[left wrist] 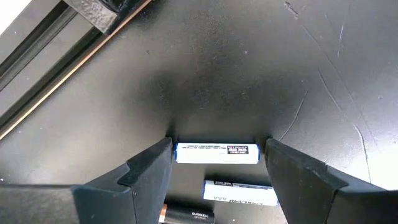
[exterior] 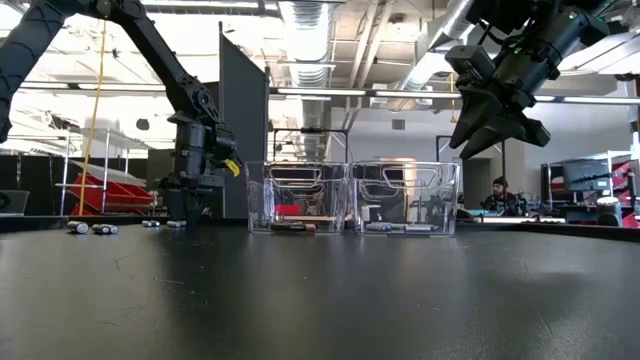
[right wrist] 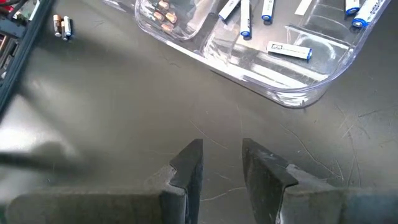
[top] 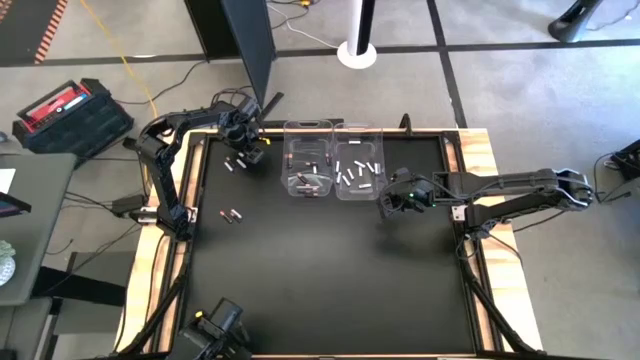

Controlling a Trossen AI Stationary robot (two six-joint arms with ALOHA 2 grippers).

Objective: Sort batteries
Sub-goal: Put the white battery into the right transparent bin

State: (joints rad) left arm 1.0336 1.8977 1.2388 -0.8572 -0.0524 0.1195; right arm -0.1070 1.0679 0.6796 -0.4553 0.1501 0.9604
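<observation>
Left gripper [left wrist: 214,155] is down at the table's far-left area, fingers spread wide and straddling a white battery [left wrist: 217,153] that lies crosswise between the fingertips, its ends just beside the pads; not yet pinched. Behind it, nearer the wrist, lie a second white cell [left wrist: 240,192] and a dark copper-ended cell [left wrist: 186,216]. Nearer the front table edge from this gripper, a loose pair of dark cells [top: 232,215] sits close together on the black table [top: 330,280].

To this gripper's right stand two clear bins: the left bin [top: 308,185] holds dark cells, the right bin [top: 358,180] white ones.

Right gripper [right wrist: 221,163] hangs raised above the table just right of the bins, fingers partly spread and holding nothing.

Judgement: the step in hand is the pick of a white cell by the left gripper. Next move calls for closing squarely on the cell, lifting without disturbing its neighbours, then carrying it to the white bin.
</observation>
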